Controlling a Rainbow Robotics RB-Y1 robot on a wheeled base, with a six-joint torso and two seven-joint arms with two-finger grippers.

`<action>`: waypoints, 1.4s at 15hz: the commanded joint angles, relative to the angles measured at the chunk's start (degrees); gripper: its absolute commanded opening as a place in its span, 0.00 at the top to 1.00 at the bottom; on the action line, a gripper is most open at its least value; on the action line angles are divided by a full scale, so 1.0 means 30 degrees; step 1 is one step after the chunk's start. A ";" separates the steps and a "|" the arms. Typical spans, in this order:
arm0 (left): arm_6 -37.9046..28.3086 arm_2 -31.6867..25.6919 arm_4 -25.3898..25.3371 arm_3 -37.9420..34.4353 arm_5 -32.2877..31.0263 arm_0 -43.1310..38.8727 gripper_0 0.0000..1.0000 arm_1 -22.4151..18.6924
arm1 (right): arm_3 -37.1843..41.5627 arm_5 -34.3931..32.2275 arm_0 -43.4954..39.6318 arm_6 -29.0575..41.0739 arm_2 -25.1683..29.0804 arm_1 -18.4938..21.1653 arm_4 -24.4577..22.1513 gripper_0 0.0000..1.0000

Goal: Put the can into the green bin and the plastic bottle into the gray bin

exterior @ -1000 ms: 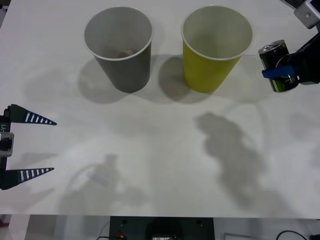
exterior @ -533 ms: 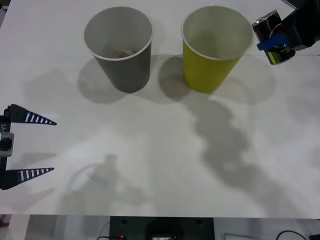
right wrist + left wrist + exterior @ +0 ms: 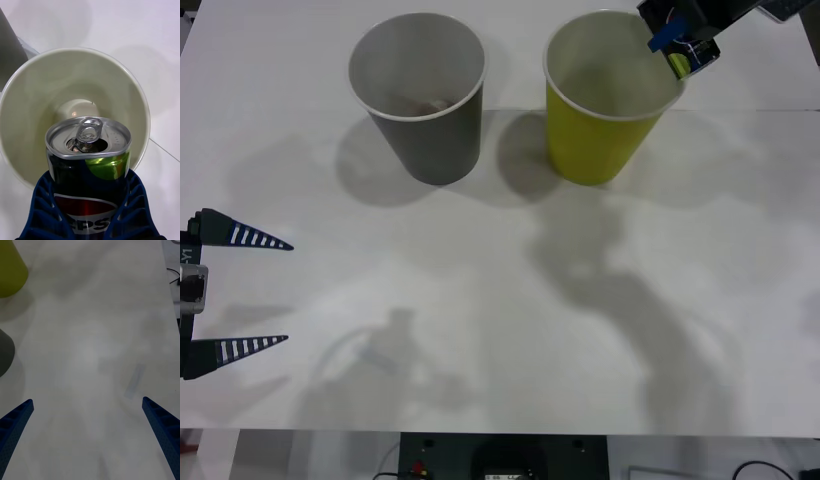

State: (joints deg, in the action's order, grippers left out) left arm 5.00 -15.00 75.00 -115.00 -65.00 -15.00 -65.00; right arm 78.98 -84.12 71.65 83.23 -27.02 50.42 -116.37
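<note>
Clamping the can between its blue ribbed fingers, the right gripper holds it over the far right rim of the green bin, whose pale inside lies beyond the can's silver top, while the left gripper waits spread wide at the table's near left edge.

You have a white table filling most of the front view, crossed by soft gray shadows, the largest running from the centre down toward the lower right. Along the bottom edge, below the table's front lip, you can see a dark panel at centre with cables at the lower right. In the left wrist view, a faint pale rectangular mark lies on the tabletop, right of centre.
</note>
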 commanded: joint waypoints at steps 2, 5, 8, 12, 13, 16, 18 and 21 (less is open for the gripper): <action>0.0000 0.0000 0.0000 0.0000 0.0000 0.0000 0.00 0.0000 | -0.2244 0.0384 0.1195 -0.0028 -0.0456 -0.2070 -0.1667 1.00; 0.0000 0.0000 0.0000 0.0000 0.0000 0.0000 0.00 0.0000 | -0.3592 0.1351 0.1869 -0.0028 -0.1423 -0.2919 -0.2341 1.00; 0.0000 0.0000 0.0000 0.0000 0.0000 0.0000 0.00 0.0000 | -0.3797 0.1468 0.1957 -0.0496 -0.1540 -0.3007 -0.2283 0.91; 0.0000 0.0000 0.0000 0.0000 0.0000 0.0000 0.00 0.0000 | -0.3797 0.1468 0.1927 -0.2664 -0.1452 -0.2480 -0.1755 0.00; 0.0000 0.0000 0.0000 0.0000 0.0000 0.0000 0.00 0.0000 | -0.3797 0.1498 0.1927 -0.2928 -0.1394 -0.2363 -0.1433 0.00; 0.0000 0.0000 0.0000 0.0000 0.0000 0.0000 0.00 0.0000 | -0.3650 0.1468 0.1840 -0.3485 -0.1130 -0.1396 0.0354 0.00; 0.0000 0.0000 0.0000 0.0000 0.0000 0.0000 0.00 0.0000 | -0.2684 0.0619 0.1136 -0.4012 0.0159 -0.0693 0.1145 0.00; 0.0000 0.0000 0.0000 0.0000 0.0000 0.0000 0.00 0.0000 | 0.0598 -0.0612 -0.0973 -0.4100 0.2708 0.0216 0.1438 0.00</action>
State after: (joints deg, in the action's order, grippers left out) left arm 5.00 -15.00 75.00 -115.00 -65.00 -15.00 -65.00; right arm 78.25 -85.41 70.35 70.94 -20.60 50.34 -112.37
